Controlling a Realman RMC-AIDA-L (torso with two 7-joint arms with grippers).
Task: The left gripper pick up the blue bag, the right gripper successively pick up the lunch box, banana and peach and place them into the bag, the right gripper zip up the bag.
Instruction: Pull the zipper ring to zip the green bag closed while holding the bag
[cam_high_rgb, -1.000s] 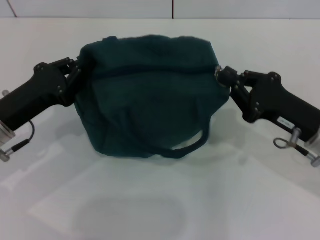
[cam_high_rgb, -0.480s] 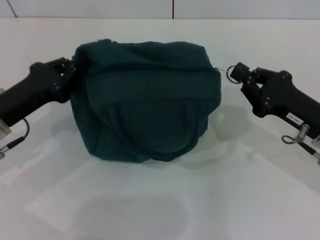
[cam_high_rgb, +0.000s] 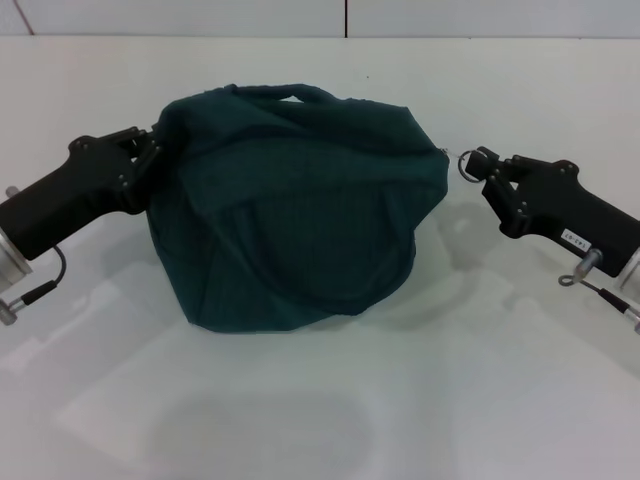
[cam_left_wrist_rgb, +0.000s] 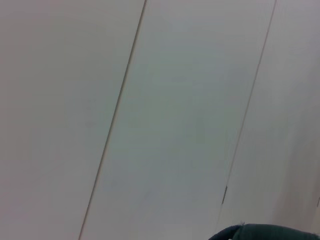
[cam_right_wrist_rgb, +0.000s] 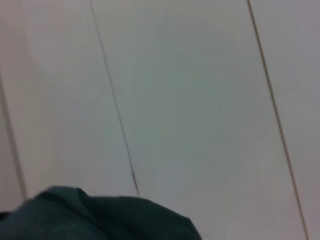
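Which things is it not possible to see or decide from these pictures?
- Inside of the blue bag: the head view shows only its cloth outside, so the lunch box, banana and peach are not visible anywhere.
- Left gripper: its fingertips are hidden at the bag's edge.
- Both wrist views: mostly bare wall, with only a bit of bag cloth.

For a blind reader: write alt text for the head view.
A dark blue bag sits zipped on a white table. The left gripper holds its left end; the right gripper sits just off its right end with a small ring.
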